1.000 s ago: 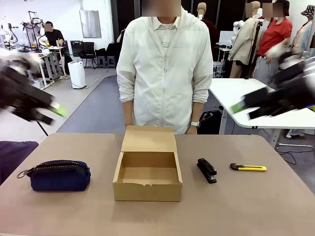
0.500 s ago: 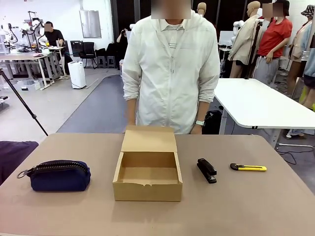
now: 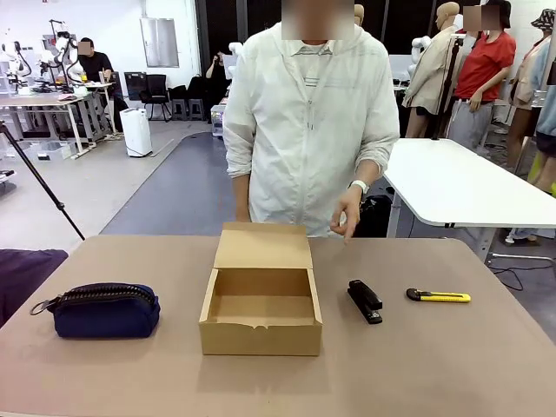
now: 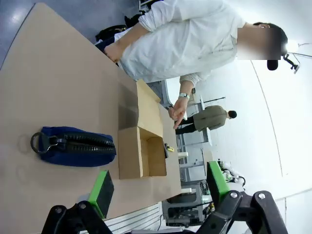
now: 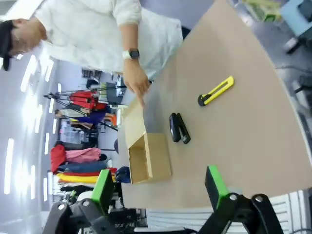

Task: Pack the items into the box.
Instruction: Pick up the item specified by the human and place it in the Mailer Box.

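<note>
Left of the open brown cardboard box (image 3: pixel 261 334) lay a navy zippered pouch (image 3: pixel 104 310), right of it a black oblong gadget (image 3: pixel 365 301); left gripper (image 4: pixel 159 185) and right gripper (image 5: pixel 159 189) gaped wide, empty; gadget indistinct in the left wrist view.

bright even indoor light; soft shadows; wrist views fisheye-warped, tilted.

Box (image 3: pixel 261 337): your plain brown carton, mid-table, upright, flap lid open and leaning back toward the far side.
Pouch (image 3: pixel 104 310): navy, zipped, metal ring at its left end; look well left of the box.
Gadget (image 3: pixel 365 301): small black oblong, flat, near the box's right side.
</note>
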{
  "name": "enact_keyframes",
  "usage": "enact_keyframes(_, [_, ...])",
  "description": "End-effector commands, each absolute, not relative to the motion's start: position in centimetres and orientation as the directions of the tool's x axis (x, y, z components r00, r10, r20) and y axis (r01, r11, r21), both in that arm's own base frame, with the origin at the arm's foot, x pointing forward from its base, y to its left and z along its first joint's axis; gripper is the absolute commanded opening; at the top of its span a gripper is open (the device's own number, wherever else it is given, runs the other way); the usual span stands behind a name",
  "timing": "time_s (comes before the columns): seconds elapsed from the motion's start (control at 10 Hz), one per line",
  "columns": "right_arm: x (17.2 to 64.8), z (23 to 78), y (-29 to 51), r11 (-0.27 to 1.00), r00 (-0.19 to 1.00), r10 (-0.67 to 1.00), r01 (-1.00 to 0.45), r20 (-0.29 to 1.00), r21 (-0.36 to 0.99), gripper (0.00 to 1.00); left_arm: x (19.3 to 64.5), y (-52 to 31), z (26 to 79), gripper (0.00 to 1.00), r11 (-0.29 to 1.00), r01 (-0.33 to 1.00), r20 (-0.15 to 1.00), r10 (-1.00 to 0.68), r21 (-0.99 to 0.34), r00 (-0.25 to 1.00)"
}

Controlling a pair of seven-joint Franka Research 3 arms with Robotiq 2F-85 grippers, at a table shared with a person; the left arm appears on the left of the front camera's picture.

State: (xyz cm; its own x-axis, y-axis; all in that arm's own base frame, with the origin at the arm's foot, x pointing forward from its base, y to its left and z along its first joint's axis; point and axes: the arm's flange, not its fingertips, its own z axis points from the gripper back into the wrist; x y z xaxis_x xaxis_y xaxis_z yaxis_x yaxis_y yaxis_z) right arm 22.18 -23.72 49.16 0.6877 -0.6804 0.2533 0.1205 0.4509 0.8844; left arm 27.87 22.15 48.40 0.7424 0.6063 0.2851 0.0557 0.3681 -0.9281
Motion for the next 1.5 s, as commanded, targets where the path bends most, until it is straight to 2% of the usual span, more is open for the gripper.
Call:
enact_keyframes(0.0, [21.0,50.4,-23.3,0.465,0.674,-0.677,0.082,0.295,0.882,1.00,27.8,22.4,48.5,1.00,0.365,0.072,0.295,0.607,-0.928,0.738])
enact_keyframes(0.6, [21.0,50.4,-23.3,0.465,0.674,-0.677,0.082,0.295,0.882,1.00,27.8,22.4,48.5,1.00,0.365,0.072,0.295,0.607,-0.928,0.738])
enact_keyframes(0.7, [20.9,50.6,-23.6,0.462,0.677,-0.685,0.119,0.268,0.879,1.00,27.8,22.4,48.5,1.00,0.365,0.072,0.295,0.607,-0.928,0.738])
enact_keyframes(0.8, [23.4,51.6,-22.3,0.545,0.721,-0.630,0.145,0.289,0.826,1.00,27.8,22.4,48.5,1.00,0.365,0.072,0.295,0.607,-0.928,0.738])
enact_keyframes(0.9, [28.2,53.2,-19.1,0.680,0.833,-0.467,0.122,0.298,0.723,1.00,27.8,22.4,48.5,1.00,0.365,0.072,0.295,0.607,-0.928,0.738])
enact_keyframes(1.0, [33.3,54.0,-15.4,0.796,0.911,-0.291,0.060,0.294,0.602,1.00,27.8,22.4,48.5,1.00,0.365,0.072,0.295,0.607,-0.928,0.738])
enact_keyframes(1.1, [37.4,54.1,-11.0,0.908,0.950,-0.170,0.047,0.263,0.417,1.00,27.8,22.4,48.5,1.00,0.365,0.072,0.295,0.607,-0.928,0.738])
enact_keyframes(1.3, [41.6,53.3,-2.8,0.977,0.967,0.077,-0.123,0.242,0.177,1.00,27.8,22.4,48.5,1.00,0.365,0.072,0.295,0.607,-0.928,0.738])
enact_keyframes(1.4, [42.2,52.3,1.2,0.970,0.954,0.162,-0.201,0.252,0.137,1.00,27.8,22.4,48.5,1.00,0.365,0.072,0.295,0.607,-0.928,0.738])
